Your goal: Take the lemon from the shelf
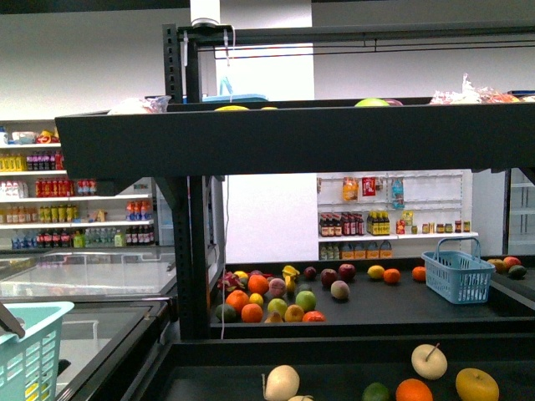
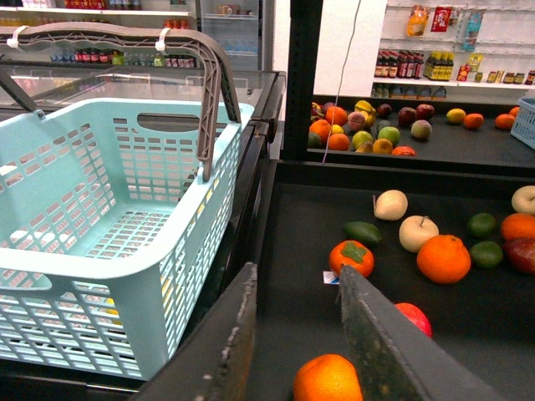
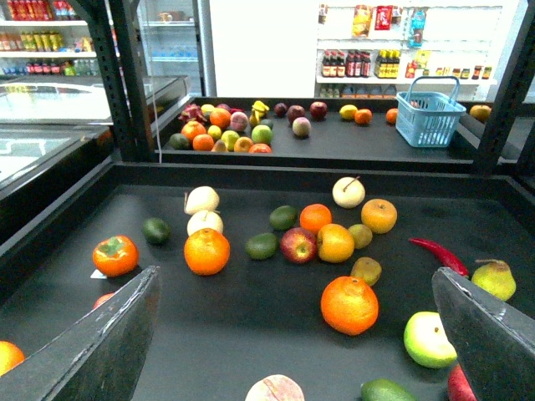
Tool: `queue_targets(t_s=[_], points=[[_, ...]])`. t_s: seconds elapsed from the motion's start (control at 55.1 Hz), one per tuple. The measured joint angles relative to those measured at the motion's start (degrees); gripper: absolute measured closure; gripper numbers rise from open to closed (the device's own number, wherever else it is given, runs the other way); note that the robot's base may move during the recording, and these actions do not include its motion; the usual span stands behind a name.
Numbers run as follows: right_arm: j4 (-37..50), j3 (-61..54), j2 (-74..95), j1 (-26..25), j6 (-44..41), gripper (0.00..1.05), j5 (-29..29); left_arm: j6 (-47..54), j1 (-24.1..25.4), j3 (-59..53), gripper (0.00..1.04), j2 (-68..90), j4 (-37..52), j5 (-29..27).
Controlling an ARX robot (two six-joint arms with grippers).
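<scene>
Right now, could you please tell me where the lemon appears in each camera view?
Front view: the lemon lies on the far deck, touching or nearly touching an orange, left of the blue basket.
Left wrist view: lemon on the far deck, beside that orange.
Right wrist view: lemon between the fruit pile and the orange.
Shared landmark: the blue basket.

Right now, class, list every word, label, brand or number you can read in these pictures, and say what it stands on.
None can be read.
Wall shelves' bottles and packets: labels too small and blurred.
White tag on the shelf deck beside a persimmon: print illegible.
</scene>
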Motion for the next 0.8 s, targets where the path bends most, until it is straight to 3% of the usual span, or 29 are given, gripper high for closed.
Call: queue_targets(t_s=[0.308, 0.798], points=[[-0.02, 0.0, 0.0, 0.0, 0.0, 0.07, 0.0, 0.02, 0.0, 0.0, 0.08, 0.0, 0.0, 0.0], [0.0, 0.0, 0.0, 0.0, 0.0, 0.07, 0.0, 0.13, 0.0, 0.0, 0.08, 0.0, 0.0, 0.0]])
